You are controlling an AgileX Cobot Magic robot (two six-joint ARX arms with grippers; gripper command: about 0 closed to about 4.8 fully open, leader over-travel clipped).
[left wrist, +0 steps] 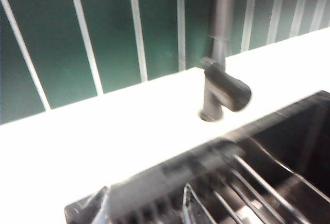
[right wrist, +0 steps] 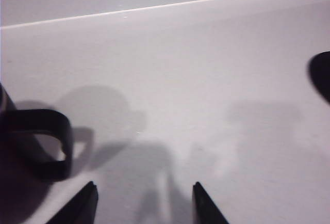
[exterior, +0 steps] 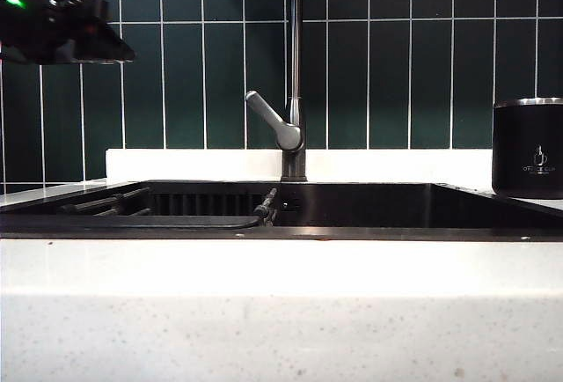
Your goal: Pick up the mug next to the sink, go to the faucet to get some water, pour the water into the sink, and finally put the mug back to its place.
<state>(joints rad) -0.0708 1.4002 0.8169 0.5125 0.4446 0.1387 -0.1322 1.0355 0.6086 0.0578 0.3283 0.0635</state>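
The mug (exterior: 528, 148) stands on the bench (exterior: 281, 303) beside the sink (exterior: 352, 206), which holds a rack (exterior: 167, 209). The right gripper (right wrist: 144, 203) gapes empty beside its handle. The left gripper (exterior: 66, 30) hangs high; it is partly open.

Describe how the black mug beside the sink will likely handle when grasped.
The mug looks rigid: straight walls, metal rim. Its broad flat base suggests it resists tipping and won't roll. Its smooth dark side may be slippery; the handle offers the open right tool surer purchase.

The black mug (exterior: 528, 148) stands upright on the counter right of the sink (exterior: 369, 210).
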